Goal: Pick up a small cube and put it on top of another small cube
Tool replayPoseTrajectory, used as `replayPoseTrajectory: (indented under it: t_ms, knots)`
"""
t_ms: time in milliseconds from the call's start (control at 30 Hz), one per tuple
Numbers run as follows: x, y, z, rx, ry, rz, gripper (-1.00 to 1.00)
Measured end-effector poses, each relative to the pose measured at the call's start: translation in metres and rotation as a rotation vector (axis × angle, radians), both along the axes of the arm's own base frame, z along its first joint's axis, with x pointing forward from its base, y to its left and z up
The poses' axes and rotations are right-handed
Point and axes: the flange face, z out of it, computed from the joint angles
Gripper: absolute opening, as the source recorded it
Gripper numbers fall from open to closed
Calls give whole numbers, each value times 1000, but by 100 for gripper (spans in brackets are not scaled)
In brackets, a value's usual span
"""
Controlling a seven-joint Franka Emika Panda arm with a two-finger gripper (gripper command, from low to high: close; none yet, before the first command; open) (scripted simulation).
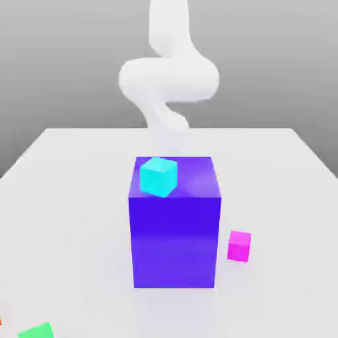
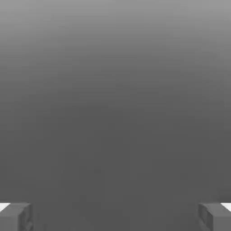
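The small magenta cube [image 1: 239,245] rests on the white table [image 1: 284,171], just off the exterior view's right of a big blue-violet block [image 1: 175,231]. The small green cube [image 1: 36,331] lies at the near left corner of the exterior view, partly cut off by the frame edge. My white arm [image 1: 168,79] rises behind the big block, well away from both cubes. In the hand view my gripper [image 2: 115,216] is open, its grey fingertips [image 2: 16,215] wide apart with nothing between them, facing plain grey background.
A small cyan cube [image 1: 158,176] sits on top of the big blue-violet block, near its front left corner. A sliver of something orange [image 1: 1,321] shows at the exterior view's left edge, beside the green cube.
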Motion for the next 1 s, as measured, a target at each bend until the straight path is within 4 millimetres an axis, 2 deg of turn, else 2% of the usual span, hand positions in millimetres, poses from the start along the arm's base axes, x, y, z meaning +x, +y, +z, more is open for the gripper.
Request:
replayPoseTrajectory:
  t_ms: [233, 500, 733, 1000]
  knots:
    - [35, 53, -88, 159, 123, -196, 0]
    - [50, 93, -195, 320, 262, -457, 0]
    - [41, 116, -286, 439, 372, -718, 0]
    - [8, 131, -379, 546, 474, -1045, 0]
